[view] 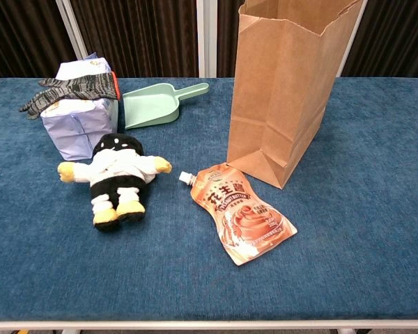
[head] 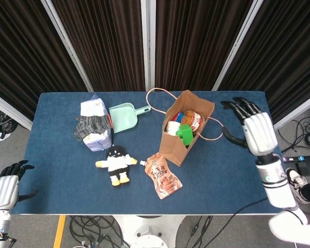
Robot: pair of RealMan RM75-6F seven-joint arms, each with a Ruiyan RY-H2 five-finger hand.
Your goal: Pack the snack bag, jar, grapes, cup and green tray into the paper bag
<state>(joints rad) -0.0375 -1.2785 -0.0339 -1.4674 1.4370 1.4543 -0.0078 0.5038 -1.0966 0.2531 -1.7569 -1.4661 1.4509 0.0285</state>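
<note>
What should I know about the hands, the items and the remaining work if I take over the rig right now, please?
Right hand: open, holds nothing, to the right of the paper bag.
Left hand: holds nothing, off the table's near-left corner.
Paper bag: upright mid-table. Inside show the green tray, the jar and a white cup; grapes cannot be made out.
Snack bag: flat on the table, in front of the paper bag.
Done: tray, jar and cup are in.
Left: pack the snack bag; check for the grapes.
The plush doll, scoop and carton are not part of the job.
</note>
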